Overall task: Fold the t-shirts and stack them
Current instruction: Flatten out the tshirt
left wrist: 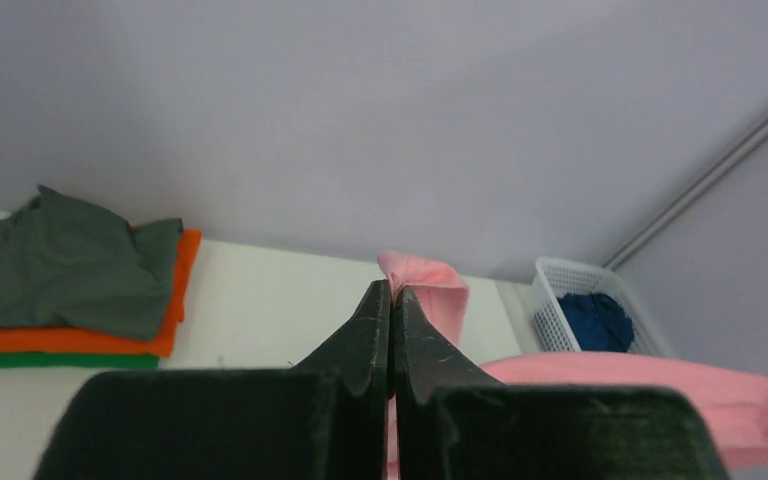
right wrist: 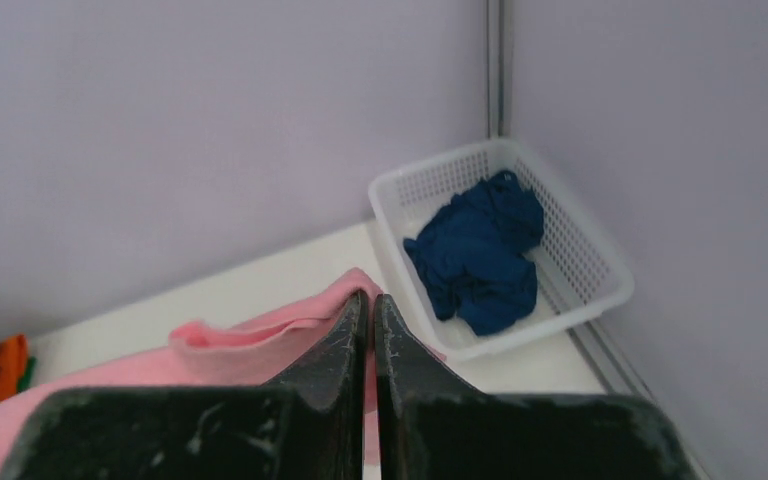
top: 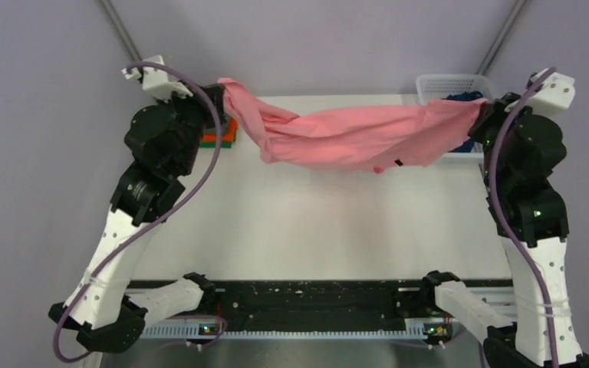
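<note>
Lilac-grey walls (top: 314, 46) close around a white table (top: 314, 230); both arms reach to its far side.

- pink t-shirt (top: 353, 138): strung between the two arms across the far half of the table, bunched and twisted at the left end, wider and flatter toward the right. The middle sags. Cannot tell whether the low edge touches the table. A small dark tag (top: 397, 162) shows on the lower edge, right of centre.
- left arm (top: 153, 153): left jaws pressed together on the left end of the pink t-shirt. In the wrist view a fold of pink cloth pokes out past the tips of the black fingers (left wrist: 360, 340).
- right arm (top: 525, 161): right jaws likewise clamped, on the right end of the pink t-shirt. Pink cloth lies at both sides of the closed fingers (right wrist: 335, 345).
- Far left corner: folded stack, with grey t-shirt (left wrist: 70, 270) on top, somewhat rumpled, orange t-shirt (left wrist: 60, 343) under it and green t-shirt (left wrist: 50, 360) at the bottom. From above, the left arm covers most of the stack.
- Far right corner: white lattice basket (right wrist: 600, 290) against the wall, with a dark blue t-shirt (right wrist: 480, 250) crumpled inside. The right end of the pink t-shirt hangs just in front of the basket.
</note>
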Controlling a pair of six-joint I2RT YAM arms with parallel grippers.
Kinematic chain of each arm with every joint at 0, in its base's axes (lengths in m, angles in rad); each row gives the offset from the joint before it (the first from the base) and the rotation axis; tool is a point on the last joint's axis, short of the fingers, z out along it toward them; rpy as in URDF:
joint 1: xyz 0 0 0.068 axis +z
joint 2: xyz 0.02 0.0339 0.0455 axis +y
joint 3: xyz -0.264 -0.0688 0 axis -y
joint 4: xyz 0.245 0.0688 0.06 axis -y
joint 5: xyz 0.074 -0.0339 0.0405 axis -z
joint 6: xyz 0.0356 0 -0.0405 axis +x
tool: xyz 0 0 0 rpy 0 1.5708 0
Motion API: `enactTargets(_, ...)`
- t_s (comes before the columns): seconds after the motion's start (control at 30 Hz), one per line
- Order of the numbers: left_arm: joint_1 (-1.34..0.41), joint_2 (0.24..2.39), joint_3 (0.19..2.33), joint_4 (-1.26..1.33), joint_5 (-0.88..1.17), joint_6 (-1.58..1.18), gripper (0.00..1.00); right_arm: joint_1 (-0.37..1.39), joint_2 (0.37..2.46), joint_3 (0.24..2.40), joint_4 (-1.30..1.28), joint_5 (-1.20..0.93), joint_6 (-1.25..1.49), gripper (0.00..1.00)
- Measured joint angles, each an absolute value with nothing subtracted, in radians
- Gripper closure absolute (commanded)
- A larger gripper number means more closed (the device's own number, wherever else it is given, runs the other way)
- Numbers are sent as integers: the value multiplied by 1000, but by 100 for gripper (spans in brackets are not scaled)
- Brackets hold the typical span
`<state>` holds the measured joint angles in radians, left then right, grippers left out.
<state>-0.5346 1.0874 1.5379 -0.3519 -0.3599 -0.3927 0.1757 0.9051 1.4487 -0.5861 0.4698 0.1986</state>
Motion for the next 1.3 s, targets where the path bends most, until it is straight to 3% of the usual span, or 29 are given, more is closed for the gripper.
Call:
enactTargets(0.3,-535,957,1582,-402,-544,-270,100,175,863,1551,-500,334,134,100)
enactTargets(0.5,-519,957,1552,-416,-663,-264,100,175,854,1445,-487,300,149,100)
enactTargets(0.63,-403,1079,1516,-442,-630,-315,99,175,896,1330,-484,278,176,100)
enactTargets(0.7,-318,1184,1488,-443,-585,-344,88,175,934,1269,-474,273,188,100)
enactTargets(0.8,-209,1404,1458,-442,-453,-379,44,174,1023,1153,-438,255,211,100)
enactTargets(0.93,-132,1757,1551,-534,-302,-435,7,174,1210,1041,-404,229,232,100)
enactTargets(0.97,-122,1831,1592,-573,-271,-447,2,174,1248,1026,-404,229,237,100)
enactTargets(1.1,-115,1914,1584,-648,-156,-490,1,174,1326,987,-386,226,256,100)
enactTargets(1.3,-237,1520,1210,-651,-41,-534,1,173,1316,938,-325,216,290,100)
